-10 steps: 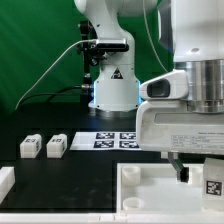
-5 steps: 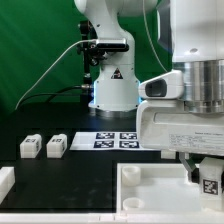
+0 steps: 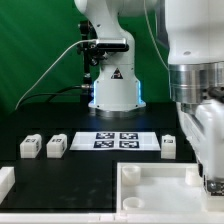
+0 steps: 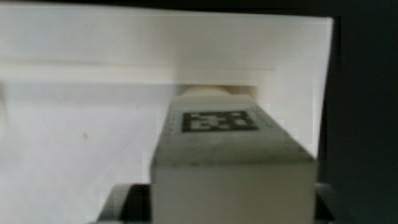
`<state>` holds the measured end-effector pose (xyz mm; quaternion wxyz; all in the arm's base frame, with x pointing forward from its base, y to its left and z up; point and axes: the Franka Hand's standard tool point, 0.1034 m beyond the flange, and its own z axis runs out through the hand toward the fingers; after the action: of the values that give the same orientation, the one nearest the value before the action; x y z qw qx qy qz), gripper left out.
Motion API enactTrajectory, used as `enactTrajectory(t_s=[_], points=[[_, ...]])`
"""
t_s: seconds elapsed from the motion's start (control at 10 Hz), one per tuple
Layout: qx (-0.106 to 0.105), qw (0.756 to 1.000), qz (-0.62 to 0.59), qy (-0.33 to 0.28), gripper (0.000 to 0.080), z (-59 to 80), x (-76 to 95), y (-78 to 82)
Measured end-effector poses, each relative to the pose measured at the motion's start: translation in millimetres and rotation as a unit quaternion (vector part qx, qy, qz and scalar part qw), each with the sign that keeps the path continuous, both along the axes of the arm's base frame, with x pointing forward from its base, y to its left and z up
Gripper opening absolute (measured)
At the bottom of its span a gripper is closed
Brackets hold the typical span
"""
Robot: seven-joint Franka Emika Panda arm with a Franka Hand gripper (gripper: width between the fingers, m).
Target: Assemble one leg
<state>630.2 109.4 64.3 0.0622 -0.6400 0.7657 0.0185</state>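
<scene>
In the wrist view my gripper [image 4: 222,205] is shut on a leg [image 4: 222,150], a white peg with a square tag on its face, its far end against the large white tray-like part [image 4: 107,70]. In the exterior view the gripper [image 3: 211,176] hangs low over the right side of that tray-like part [image 3: 150,172], and the held leg is mostly hidden by the hand. Two more legs [image 3: 30,146] [image 3: 56,146] stand on the black table at the exterior view's left. A third loose leg [image 3: 169,146] stands right of the marker board [image 3: 117,139].
The robot's base [image 3: 112,90] stands behind the marker board. A white block [image 3: 5,180] lies at the lower-left edge of the exterior view. A green backdrop closes off the back.
The hand has turned above the tray-like part's right side. The held leg's tag now shows only partly in the exterior view, and the leg beside the marker board is now uncovered.
</scene>
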Motion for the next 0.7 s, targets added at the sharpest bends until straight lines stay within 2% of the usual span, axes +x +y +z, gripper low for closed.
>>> enactTrajectory(t_s=[0.1,0.2,0.5,0.6,0.7], points=[[0.006,0.996,-0.089,-0.013,0.0292,-0.1,-1.8,1.6],[0.002,0.991,-0.137,-0.011,0.0305,0.2,-2.9,-0.5],[-0.001,0.993,-0.12,-0.003,0.0305,-0.8,-5.9,0.1],[-0.001,0.993,-0.119,-0.002,0.0496,-1.1,-6.1,0.1],[-0.001,0.993,-0.118,-0.003,0.062,-0.7,-6.3,1.2]])
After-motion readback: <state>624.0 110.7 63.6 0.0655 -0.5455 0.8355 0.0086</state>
